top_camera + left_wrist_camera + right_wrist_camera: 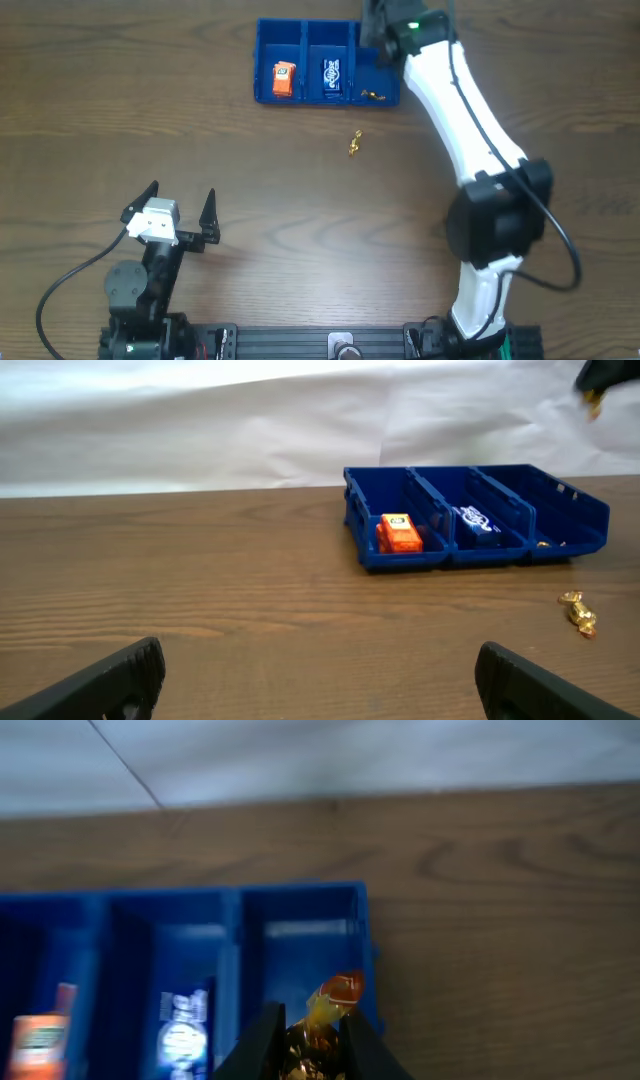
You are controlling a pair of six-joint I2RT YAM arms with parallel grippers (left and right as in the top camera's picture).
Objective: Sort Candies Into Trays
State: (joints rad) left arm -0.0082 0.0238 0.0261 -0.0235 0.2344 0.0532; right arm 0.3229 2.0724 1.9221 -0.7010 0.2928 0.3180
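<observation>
Top view, supplemented by the two wrist views. The right gripper (382, 38) is hovering at the far side of the brown wood-grain table (250, 190), above the blue plastic three-compartment tray (262, 55). In the right wrist view its two dark fingers are pinching a gold-foil wrapped candy with a reddish twisted end (335, 995). The candy is sticking out past the fingertips and hanging over the tray's right-hand compartment, close to that compartment's outer wall.

The tray is lying with its compartments side by side. An orange rectangular wrapped candy (284, 80) is resting in the left compartment, and a blue wrapped candy with white print (333, 75) is lying in the middle one. A small gold wrapped piece (375, 96) is sitting at the near end of the right compartment.

A second loose gold-foil candy (355, 144) is lying on the bare table just in front of the tray, below the gap between the middle and right compartments and not touching the tray.

The left gripper (181, 200) is hovering at the near left of the table, well apart from the tray and from every candy. Its black fingers are spread wide and gripping nothing. The left wrist view is looking between them across the table towards the tray, with a white sheet (200, 430) hanging behind it.
</observation>
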